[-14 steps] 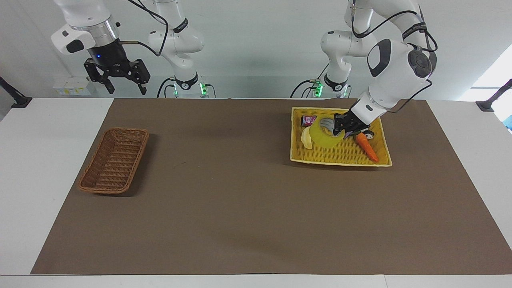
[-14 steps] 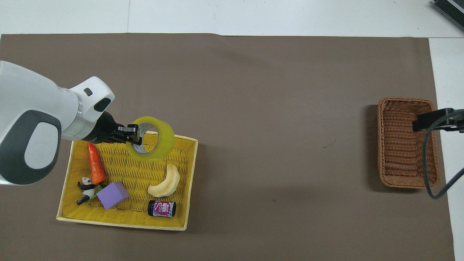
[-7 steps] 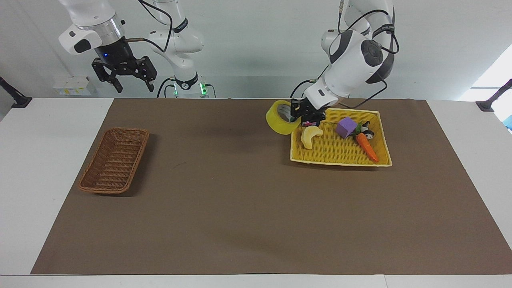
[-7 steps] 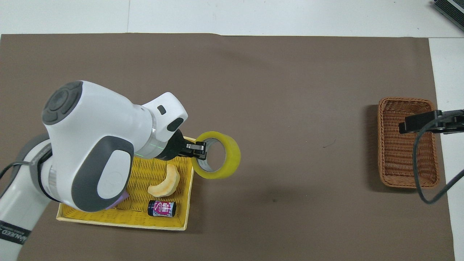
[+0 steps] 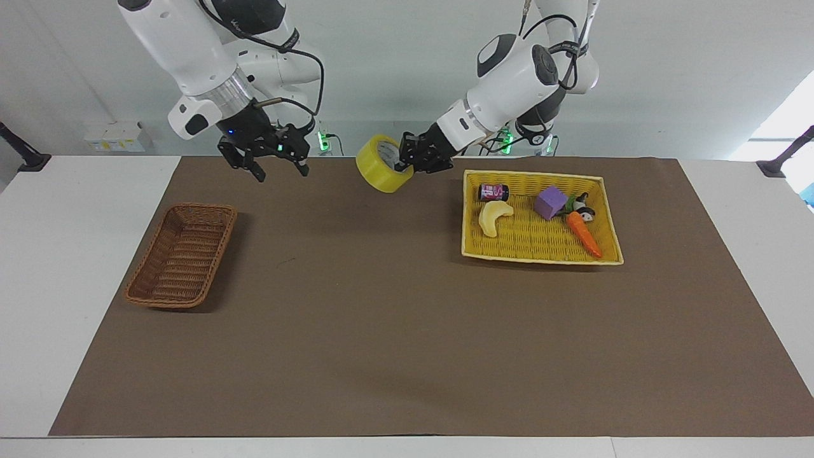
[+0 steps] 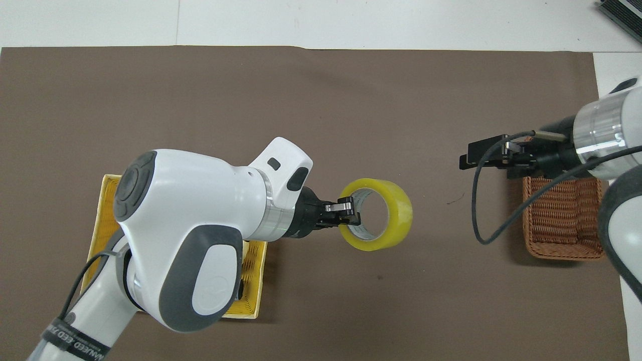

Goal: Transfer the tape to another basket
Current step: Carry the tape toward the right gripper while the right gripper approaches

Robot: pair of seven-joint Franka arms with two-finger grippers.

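Observation:
The tape (image 5: 376, 168), a yellow roll with a pale core, hangs in the air over the bare mat between the two baskets. My left gripper (image 5: 407, 165) is shut on its rim, one finger inside the core; in the overhead view the left gripper (image 6: 347, 212) holds the tape (image 6: 401, 216) by the side toward the yellow tray. The dark-brown wicker basket (image 5: 181, 254) stands empty at the right arm's end of the mat. My right gripper (image 5: 281, 170) is open, raised over the mat beside the basket, fingers toward the tape. In the overhead view the right gripper (image 6: 469, 158) covers part of the basket (image 6: 562, 225).
The yellow tray basket (image 5: 540, 249) at the left arm's end holds a banana toy (image 5: 493, 217), a purple block (image 5: 550, 202), a carrot (image 5: 584, 232), a small can (image 5: 494, 191) and a panda figure. In the overhead view my left arm hides most of the tray (image 6: 251, 273).
My left gripper lifted the tape out of the yellow tray and carried it toward the right arm's end. My right gripper came down and toward the middle, closer to the tape.

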